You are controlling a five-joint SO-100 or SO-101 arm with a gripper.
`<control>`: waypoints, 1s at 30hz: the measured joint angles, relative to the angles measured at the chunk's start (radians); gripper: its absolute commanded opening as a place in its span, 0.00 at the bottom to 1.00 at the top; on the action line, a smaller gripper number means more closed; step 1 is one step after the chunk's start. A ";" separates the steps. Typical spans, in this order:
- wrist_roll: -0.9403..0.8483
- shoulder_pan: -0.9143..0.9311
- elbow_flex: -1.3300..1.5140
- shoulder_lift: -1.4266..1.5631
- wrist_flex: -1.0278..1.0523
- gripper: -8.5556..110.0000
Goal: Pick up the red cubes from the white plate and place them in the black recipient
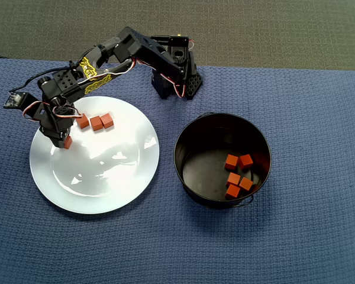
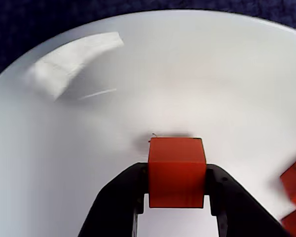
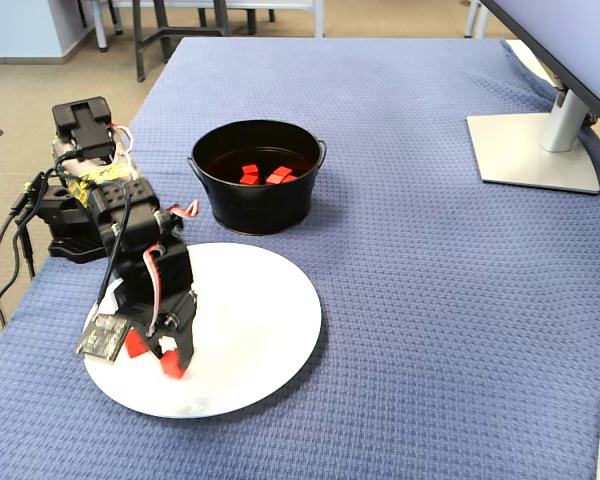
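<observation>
Gripper (image 2: pixel 176 197) clamped on one red cube (image 2: pixel 176 170), over the white plate's (image 1: pixel 124 195) nine-o'clock side in the overhead view.
The cube looks light, rigid and matte, so pinching its flat opposite faces should hold.

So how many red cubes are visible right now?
9: five in the black pot, three loose on the white plate near the arm, one in the gripper. More may hide under the arm.

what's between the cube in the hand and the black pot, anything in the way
Nothing visible. The hand is shut on a red cube over the white plate. Between it and the black pot there is only plate and bare blue cloth; the other cubes lie off to the side.
</observation>
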 measured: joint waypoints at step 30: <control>0.344 -0.769 0.258 0.819 0.282 0.39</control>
